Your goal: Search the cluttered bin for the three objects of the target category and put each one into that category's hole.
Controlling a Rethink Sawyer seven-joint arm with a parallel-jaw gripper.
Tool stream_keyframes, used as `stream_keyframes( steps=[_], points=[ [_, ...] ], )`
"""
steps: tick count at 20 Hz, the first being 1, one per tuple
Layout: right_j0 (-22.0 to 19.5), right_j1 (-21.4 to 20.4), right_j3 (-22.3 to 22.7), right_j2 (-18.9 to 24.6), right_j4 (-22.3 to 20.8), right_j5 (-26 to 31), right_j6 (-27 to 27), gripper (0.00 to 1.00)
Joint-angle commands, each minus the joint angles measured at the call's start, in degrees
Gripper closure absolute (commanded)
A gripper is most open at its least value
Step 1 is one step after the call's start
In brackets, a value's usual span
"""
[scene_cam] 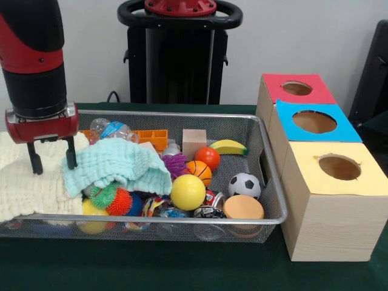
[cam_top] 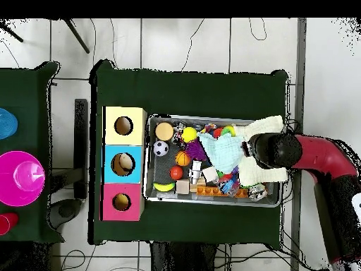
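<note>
Your gripper (scene_cam: 53, 160) hangs with its two fingers spread and nothing between them, tips just over the cream cloth (scene_cam: 27, 182) at the end of the wire bin (scene_cam: 273, 182) farthest from the boxes. From the way things lie, I judge the sorting barely begun: the bin is crowded, and nothing is being carried.

The target category isn't named, so you must pick it. If it is balls, the yellow ball (scene_cam: 187, 191), soccer ball (scene_cam: 244, 185) and small basketball (scene_cam: 199, 171) lie in the open, in the half of the bin nearer the boxes. More may be hidden under the pale green cloth (scene_cam: 118, 167) beside the gripper.

The front view shows you the open fingers and the stacking of cloths over toys, but only shadow inside the red box (scene_cam: 296, 88), blue box (scene_cam: 313, 122) and yellow box (scene_cam: 339, 168). The overhead view looks down into all three holes; something pale seems to sit in the blue one (cam_top: 123, 164), though you cannot tell what. It hides the fingers under the arm (cam_top: 310, 157).
</note>
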Motion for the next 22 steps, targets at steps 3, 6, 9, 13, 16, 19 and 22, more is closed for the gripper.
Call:
stream_keyframes(
  steps=[3,6,9,13,16,19,22],
  points=[
    [-0.8,1.5,4.8,2.4,-2.0,-3.4,-8.2,0.00],
    [-0.8,2.1,4.8,2.3,-2.4,-4.0,-8.1,0.00],
    [-0.7,3.3,4.6,2.0,-3.1,-5.2,-7.8,0.00],
    [-0.8,4.2,4.7,1.8,-3.4,-6.6,-7.8,0.00],
    [-0.7,4.8,4.4,1.5,-3.7,-7.4,-7.7,0.00],
    [-0.9,5.6,4.0,1.5,-3.9,-8.3,-8.2,0.00],
    [-0.9,6.4,3.5,1.3,-4.1,-8.9,-8.4,0.00]
  ],
)
